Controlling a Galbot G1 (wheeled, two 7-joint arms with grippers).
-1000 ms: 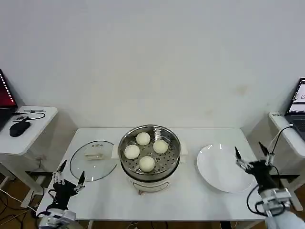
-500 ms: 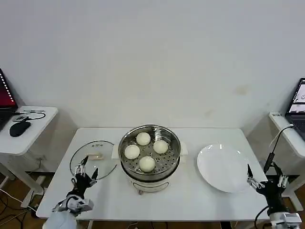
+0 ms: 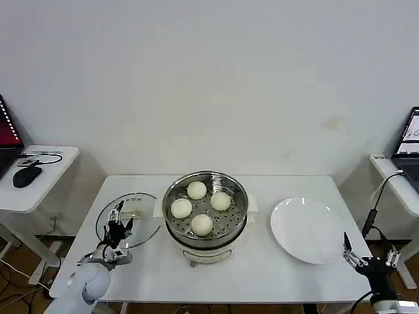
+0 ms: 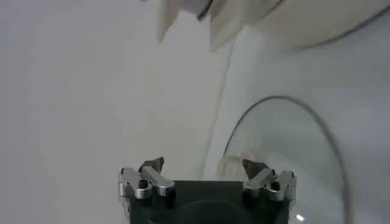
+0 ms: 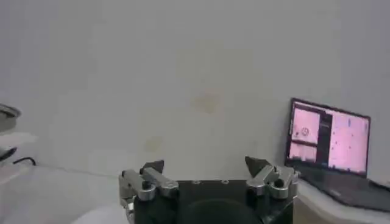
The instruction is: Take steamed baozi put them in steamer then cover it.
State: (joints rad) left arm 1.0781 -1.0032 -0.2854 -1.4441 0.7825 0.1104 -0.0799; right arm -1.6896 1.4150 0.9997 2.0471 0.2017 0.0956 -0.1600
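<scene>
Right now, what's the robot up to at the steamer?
All four steamed baozi already sit on the perforated tray of the steamer, which is uncovered. The left gripper hovers open over the near edge of the glass cover, lying flat on the table left of the pot, likely about to pick it up. The right gripper hangs open, idle, off the table's right front corner, past the white plate.

You have a polished, mirror-bright stainless-steel steamer [image 3: 205, 210] with a perforated metal tray, on a glossy white plastic base. The four steamed baozi [image 3: 201, 224] look smooth, matt and cream-white. Your cover [image 3: 129, 219] is clear glass with a thin metal rim. The plate [image 3: 306, 230] looks glossy white, the surface [image 3: 275, 272] smooth matt white
</scene>
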